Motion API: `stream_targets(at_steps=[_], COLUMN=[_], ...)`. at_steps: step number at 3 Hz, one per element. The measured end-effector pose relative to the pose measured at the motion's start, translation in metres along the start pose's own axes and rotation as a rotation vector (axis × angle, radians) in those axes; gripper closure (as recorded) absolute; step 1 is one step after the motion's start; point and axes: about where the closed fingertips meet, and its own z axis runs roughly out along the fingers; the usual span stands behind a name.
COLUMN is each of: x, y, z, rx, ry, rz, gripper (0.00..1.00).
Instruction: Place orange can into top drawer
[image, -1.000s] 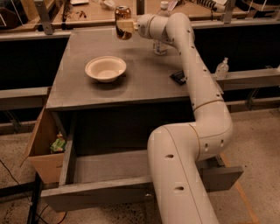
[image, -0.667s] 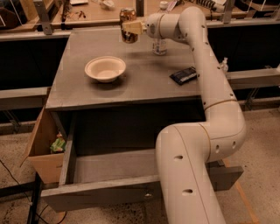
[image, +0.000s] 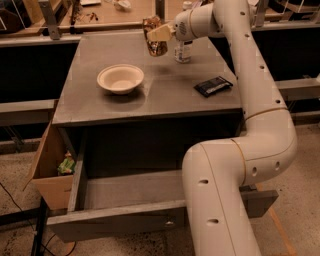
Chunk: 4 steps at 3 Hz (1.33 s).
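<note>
Can (image: 157, 46) hangs above the back of the desk (image: 165, 100), just beside the bottle (image: 183, 50), with the gripper (image: 156, 36) at its upper half and the jaws pinching its sides. It looks light, stiff, thin-walled and smooth. I judge a grip on the side wall with modest pressure best, since a hard squeeze could dent it and a loose hold could let it slip. The drawer (image: 115, 225) stands pulled out below the desk's front, well apart from the can.
</note>
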Motion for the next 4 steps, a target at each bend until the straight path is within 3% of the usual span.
stream_targets(at_steps=[1, 2, 4], x=[0.029, 0.097, 0.092], y=[0.008, 0.012, 0.012], z=[-0.006, 0.004, 0.001], rx=[-0.015, -0.036, -0.036], ry=[0.067, 0.141, 0.143], rz=[0.055, 0.166, 0.169], gripper=[1.00, 1.00, 1.00])
